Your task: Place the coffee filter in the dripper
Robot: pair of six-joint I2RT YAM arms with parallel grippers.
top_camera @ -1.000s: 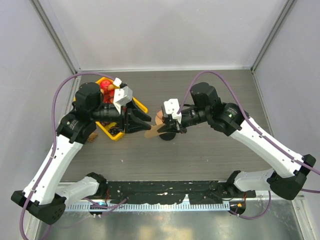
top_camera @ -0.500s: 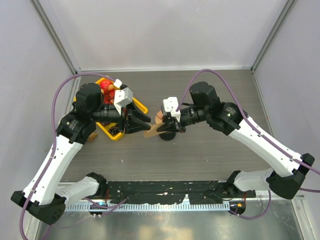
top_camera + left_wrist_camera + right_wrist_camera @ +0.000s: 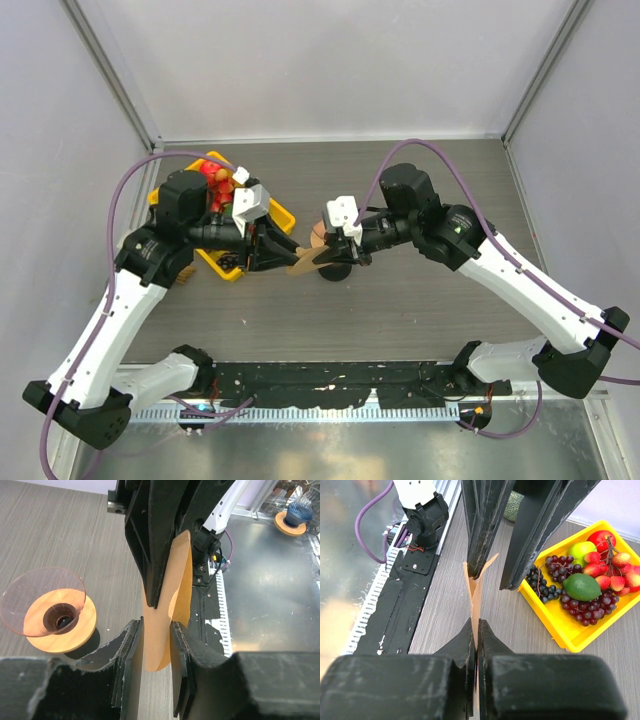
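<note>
The coffee filter (image 3: 303, 264) is a thin tan paper held edge-up above the table, between the two grippers. My right gripper (image 3: 335, 258) is shut on its near end (image 3: 476, 600). My left gripper (image 3: 289, 257) is open, its jaws straddling one layer of the filter's other end (image 3: 165, 610) with a fingertip (image 3: 482, 540) on each side. The dripper (image 3: 55, 612), a clear cone on a light-wood ring, stands on the table left of the filter in the left wrist view. In the top view it (image 3: 318, 238) is mostly hidden under the right gripper.
A yellow fruit tray (image 3: 570, 635) with grapes, a lime and strawberries lies behind the left gripper, partly hidden in the top view (image 3: 232, 272). The black rail (image 3: 405, 595) runs along the table's near edge. A blue glass on a wood ring (image 3: 292, 517) stands beyond it.
My left gripper has dipped slightly, and its jaws have closed a little. The right gripper still holds the filter in place.
</note>
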